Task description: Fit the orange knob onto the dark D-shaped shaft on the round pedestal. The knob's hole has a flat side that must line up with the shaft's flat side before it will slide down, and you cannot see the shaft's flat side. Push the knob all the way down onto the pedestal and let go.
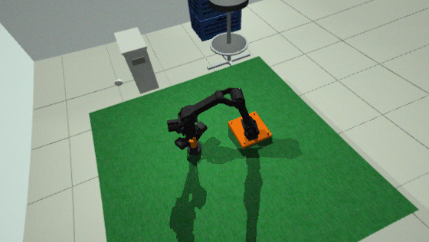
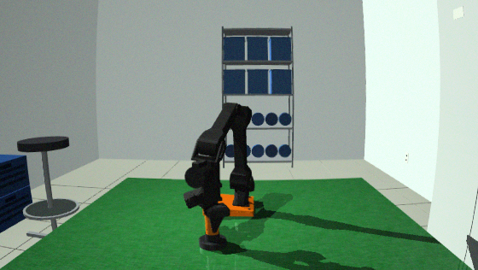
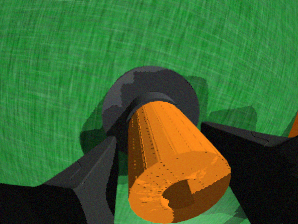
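The orange knob (image 1: 193,143) (image 2: 208,225) (image 3: 167,132) stands upright over the dark round pedestal (image 1: 194,151) (image 2: 212,244) (image 3: 165,80). Its lower end meets the pedestal's raised collar in the wrist view, and no clear gap shows there. The knob's top faces the wrist camera, with a dark hole in it. The shaft is hidden by the knob; its flat side cannot be seen. My gripper (image 3: 160,136) is open around the knob, one finger on each side, with green mat showing between the knob and the left finger.
The arm's orange base plate (image 1: 238,132) (image 2: 241,211) lies on the green mat (image 1: 306,184) (image 2: 128,222) behind the pedestal. A stool (image 1: 228,43) (image 2: 43,144) and blue crates (image 1: 214,24) (image 2: 13,184) stand off the mat.
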`<control>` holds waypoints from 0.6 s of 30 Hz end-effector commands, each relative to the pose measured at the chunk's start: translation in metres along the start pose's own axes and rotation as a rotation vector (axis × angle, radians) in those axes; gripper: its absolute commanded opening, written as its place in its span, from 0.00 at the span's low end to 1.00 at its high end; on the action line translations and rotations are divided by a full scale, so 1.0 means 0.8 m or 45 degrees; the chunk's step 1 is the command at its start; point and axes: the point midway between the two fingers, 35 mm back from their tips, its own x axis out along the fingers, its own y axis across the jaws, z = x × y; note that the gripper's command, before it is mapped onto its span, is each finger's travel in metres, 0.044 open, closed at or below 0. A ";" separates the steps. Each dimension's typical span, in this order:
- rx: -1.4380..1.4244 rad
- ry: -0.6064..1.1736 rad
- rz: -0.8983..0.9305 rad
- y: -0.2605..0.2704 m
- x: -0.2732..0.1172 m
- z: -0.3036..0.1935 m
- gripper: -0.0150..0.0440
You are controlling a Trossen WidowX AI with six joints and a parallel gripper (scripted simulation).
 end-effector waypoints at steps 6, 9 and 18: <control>0.002 0.000 -0.001 0.000 0.000 0.000 1.00; 0.002 0.000 -0.001 0.000 0.000 0.000 1.00; -0.014 -0.004 0.009 0.004 -0.078 0.003 1.00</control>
